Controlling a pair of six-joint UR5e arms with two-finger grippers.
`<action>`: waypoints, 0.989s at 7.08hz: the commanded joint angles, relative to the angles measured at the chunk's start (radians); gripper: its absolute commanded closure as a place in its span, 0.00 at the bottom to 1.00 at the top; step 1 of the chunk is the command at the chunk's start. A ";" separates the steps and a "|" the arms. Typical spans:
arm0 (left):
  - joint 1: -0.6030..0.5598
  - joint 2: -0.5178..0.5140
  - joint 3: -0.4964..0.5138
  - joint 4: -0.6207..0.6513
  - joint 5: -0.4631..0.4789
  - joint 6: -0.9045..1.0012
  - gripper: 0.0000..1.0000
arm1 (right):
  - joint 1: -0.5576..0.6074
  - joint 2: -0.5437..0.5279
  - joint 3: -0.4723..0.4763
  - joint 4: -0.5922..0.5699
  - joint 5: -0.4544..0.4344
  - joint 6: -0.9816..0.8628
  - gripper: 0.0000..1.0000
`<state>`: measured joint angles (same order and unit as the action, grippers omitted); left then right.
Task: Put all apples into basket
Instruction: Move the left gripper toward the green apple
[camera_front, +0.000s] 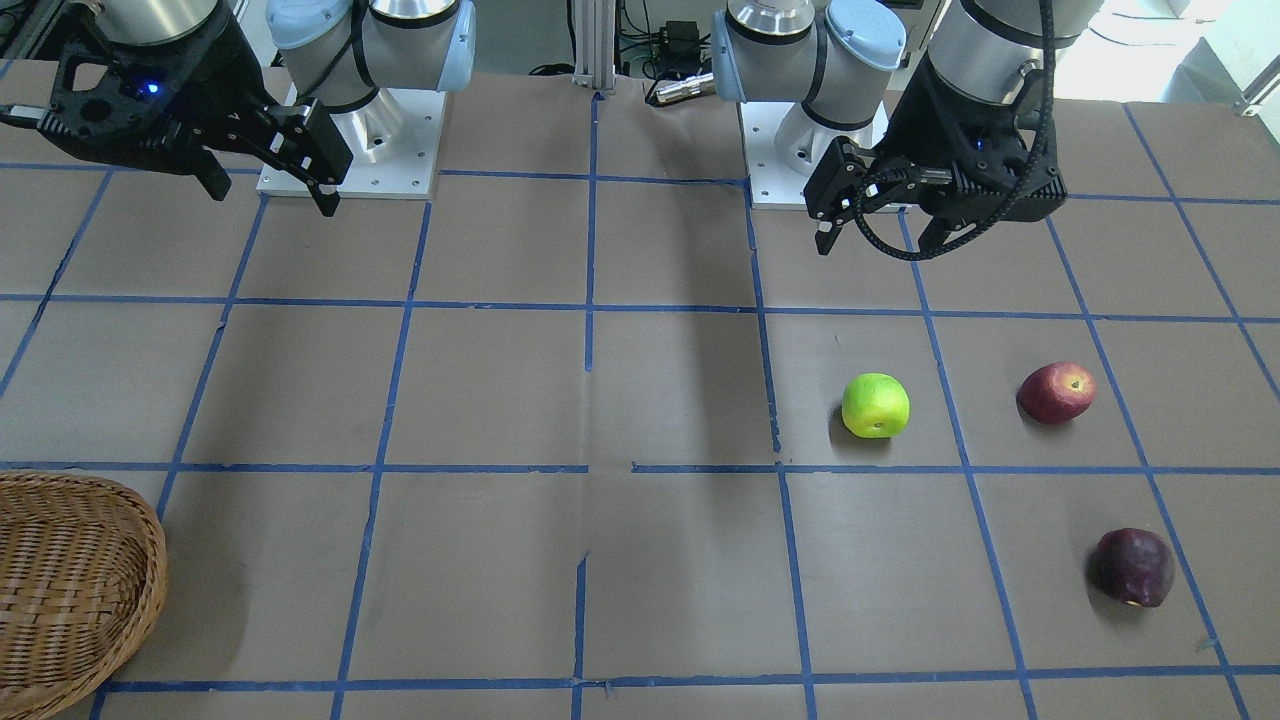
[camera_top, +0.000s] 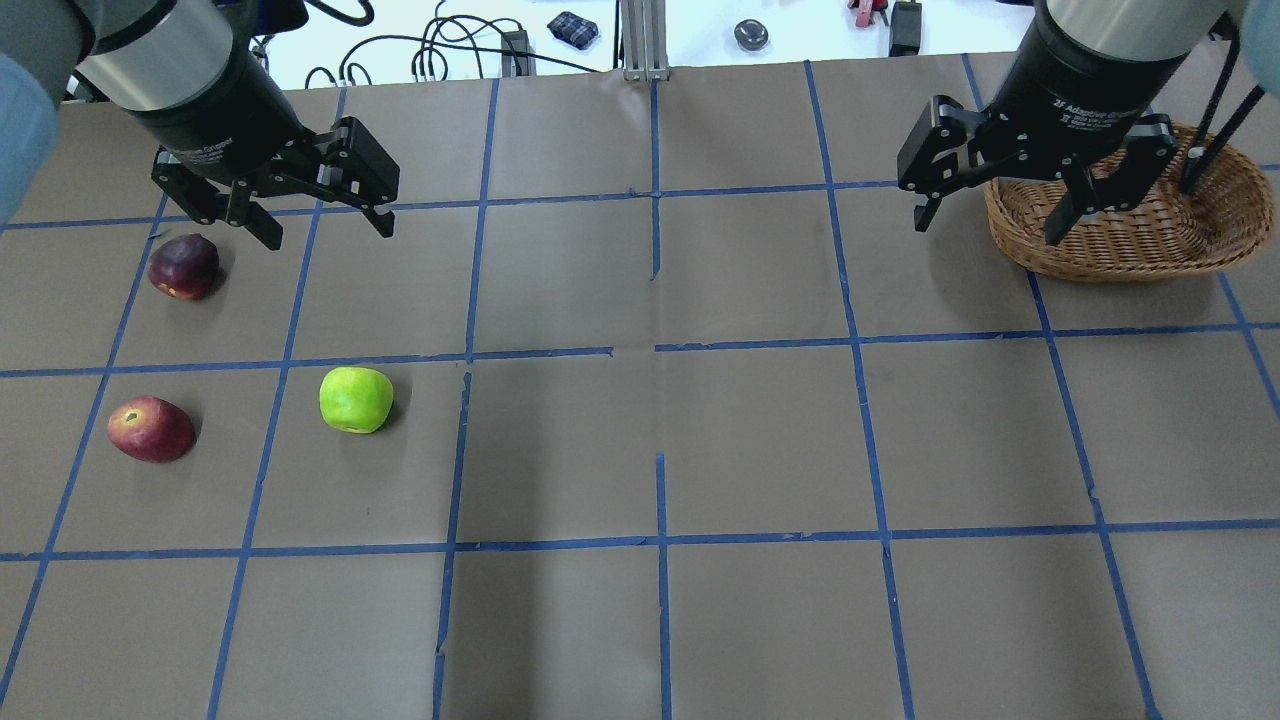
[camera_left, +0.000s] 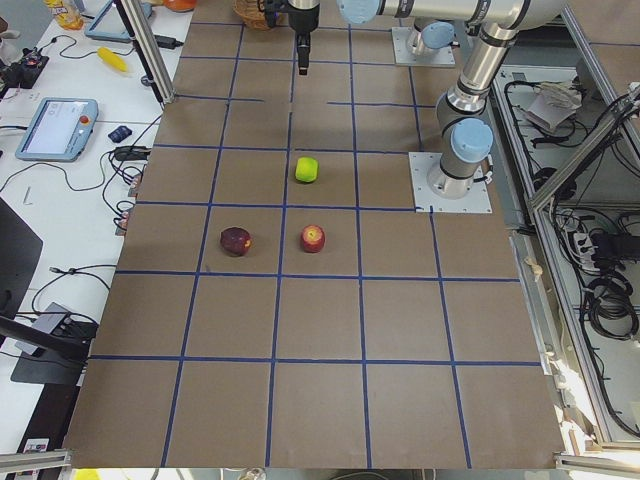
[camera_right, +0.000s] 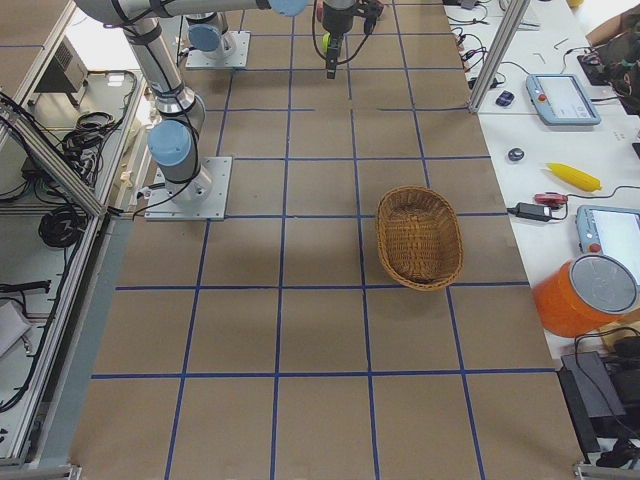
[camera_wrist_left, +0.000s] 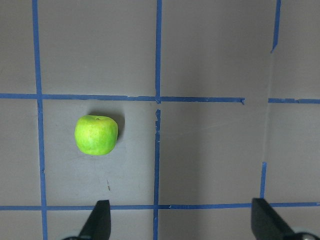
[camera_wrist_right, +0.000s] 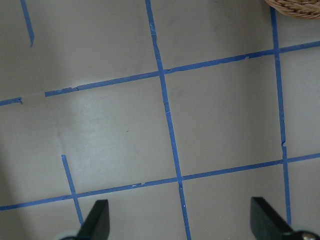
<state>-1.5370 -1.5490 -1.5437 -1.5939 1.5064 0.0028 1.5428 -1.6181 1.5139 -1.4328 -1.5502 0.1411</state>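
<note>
Three apples lie on the table's left half. The yellow-green apple (camera_top: 355, 399) also shows in the left wrist view (camera_wrist_left: 96, 135). The red apple (camera_top: 151, 429) is to its left, and the dark maroon apple (camera_top: 184, 266) lies farther back. The wicker basket (camera_top: 1130, 245) stands at the far right with nothing showing inside it (camera_right: 418, 238). My left gripper (camera_top: 328, 232) is open and empty, raised over the table just right of the maroon apple. My right gripper (camera_top: 988, 228) is open and empty, hanging over the basket's left edge.
Brown paper with a blue tape grid (camera_top: 655, 345) covers the table. The two arm bases (camera_front: 350, 150) (camera_front: 810, 150) stand on white plates at the robot's edge. Cables and small devices (camera_top: 572, 28) lie beyond the far edge.
</note>
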 joint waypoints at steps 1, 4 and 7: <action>0.000 0.000 -0.001 0.002 0.000 0.000 0.00 | 0.000 0.001 0.000 -0.001 -0.001 0.000 0.00; 0.015 -0.003 -0.004 0.012 0.000 0.043 0.00 | 0.000 0.001 0.000 -0.001 -0.002 -0.003 0.00; 0.127 -0.061 -0.089 0.050 0.086 0.221 0.00 | 0.000 0.001 0.000 -0.001 -0.002 -0.003 0.00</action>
<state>-1.4545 -1.5879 -1.5816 -1.5723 1.5628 0.1591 1.5432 -1.6173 1.5140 -1.4343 -1.5524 0.1381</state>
